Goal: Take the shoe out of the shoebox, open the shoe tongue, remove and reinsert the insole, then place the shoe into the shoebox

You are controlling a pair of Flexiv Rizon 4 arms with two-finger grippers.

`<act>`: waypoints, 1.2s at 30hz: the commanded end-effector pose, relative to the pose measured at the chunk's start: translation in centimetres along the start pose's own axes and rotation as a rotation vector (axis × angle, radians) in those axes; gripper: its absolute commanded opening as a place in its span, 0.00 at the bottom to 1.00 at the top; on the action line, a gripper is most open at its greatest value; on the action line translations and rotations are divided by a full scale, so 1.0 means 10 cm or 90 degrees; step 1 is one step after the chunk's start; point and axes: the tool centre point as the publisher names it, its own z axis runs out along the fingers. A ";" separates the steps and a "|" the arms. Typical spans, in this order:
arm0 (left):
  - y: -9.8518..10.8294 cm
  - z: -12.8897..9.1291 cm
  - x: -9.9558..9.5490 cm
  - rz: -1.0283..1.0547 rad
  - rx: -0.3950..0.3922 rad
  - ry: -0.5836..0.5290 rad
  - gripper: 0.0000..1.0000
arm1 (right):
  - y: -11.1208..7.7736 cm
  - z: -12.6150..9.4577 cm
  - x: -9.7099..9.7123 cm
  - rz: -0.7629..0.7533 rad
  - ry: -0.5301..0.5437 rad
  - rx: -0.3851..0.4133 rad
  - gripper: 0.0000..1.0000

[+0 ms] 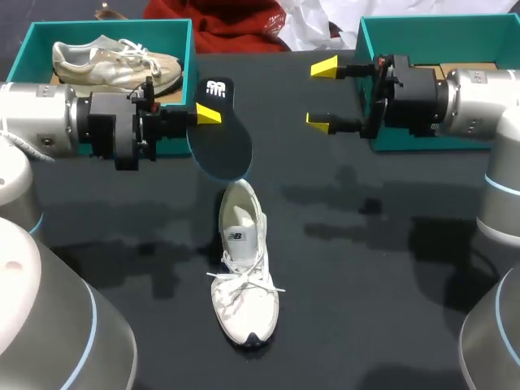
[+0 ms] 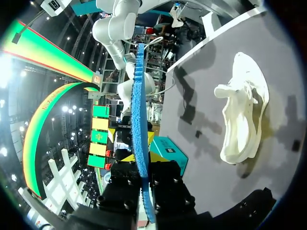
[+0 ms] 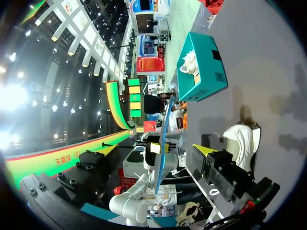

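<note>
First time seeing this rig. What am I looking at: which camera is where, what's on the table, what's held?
Two robot arms are at a black table; each ends in a claw with two yellow-tipped fingers. The wide picture comes from a fixed camera above and behind the robot. The two round ones come from wrist cameras looking out along the fingers. The left claw pinches a dark insole; its wrist view shows it edge-on as a blue strip. The right claw is open and empty. A white shoe lies on the table, toe toward the camera. At the back stand two teal boxes: the left box holds a second shoe; the right box sits behind the right claw.
</note>
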 end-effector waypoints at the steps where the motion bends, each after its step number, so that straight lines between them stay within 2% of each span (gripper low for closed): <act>1: -0.04 0.05 -0.09 -0.137 -0.014 0.024 0.00 | -0.01 0.00 0.00 0.000 -0.002 0.000 1.00; 7: -0.08 0.09 -0.18 -0.285 -0.028 0.038 0.00 | -0.01 0.00 0.00 0.000 -0.002 0.000 1.00; 17: -0.07 0.03 -0.40 -0.470 -0.045 0.001 0.00 | -0.01 0.00 0.00 0.000 -0.002 0.000 1.00; 21: -0.02 0.02 -0.46 -0.628 -0.048 -0.018 0.00 | -0.01 0.00 0.00 0.000 -0.002 0.000 1.00; 23: 0.01 0.01 -0.48 -0.744 -0.039 0.010 0.00 | -0.01 0.00 0.00 0.000 -0.002 0.000 1.00; 36: 0.01 0.01 -0.48 -0.744 -0.039 0.010 0.00 | -0.01 0.00 0.00 0.000 -0.002 0.000 1.00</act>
